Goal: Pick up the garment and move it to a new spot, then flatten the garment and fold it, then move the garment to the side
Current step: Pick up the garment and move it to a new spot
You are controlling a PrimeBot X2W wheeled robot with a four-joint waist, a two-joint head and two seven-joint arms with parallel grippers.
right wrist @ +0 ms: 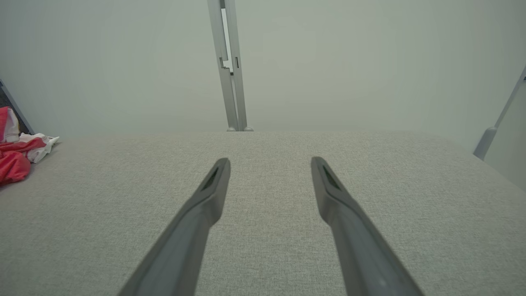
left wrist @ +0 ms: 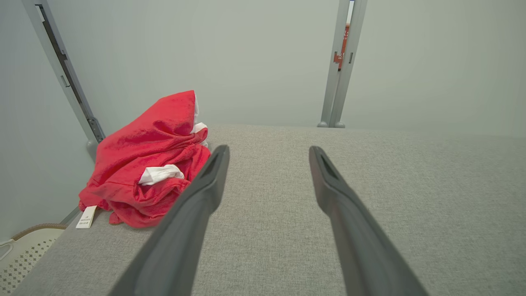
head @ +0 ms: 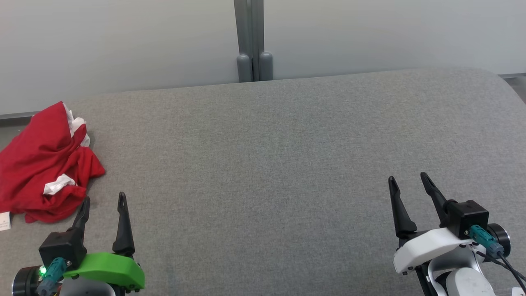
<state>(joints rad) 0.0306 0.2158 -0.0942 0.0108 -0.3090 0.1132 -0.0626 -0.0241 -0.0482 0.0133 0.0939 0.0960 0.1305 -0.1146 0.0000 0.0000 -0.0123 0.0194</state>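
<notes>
1. My left gripper (head: 104, 197) and right gripper (head: 407, 177) stand wide apart, empty; the garment (head: 45, 164) lies crumpled at the grey surface's (head: 263, 164) left edge, near the left one.
2. A shallow pinch may slip off one loose fold; a nudge could push the heap overboard.

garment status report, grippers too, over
Left gripper open, empty. Right gripper open, empty. Red garment crumpled at table left edge, not gripped. Nothing in the way.

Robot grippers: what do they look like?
Each has two long, pointed black fingers, a black box and a teal plug. The left gripper has a bright green shell with a green light; the right gripper has a white shell and black cables.
</notes>
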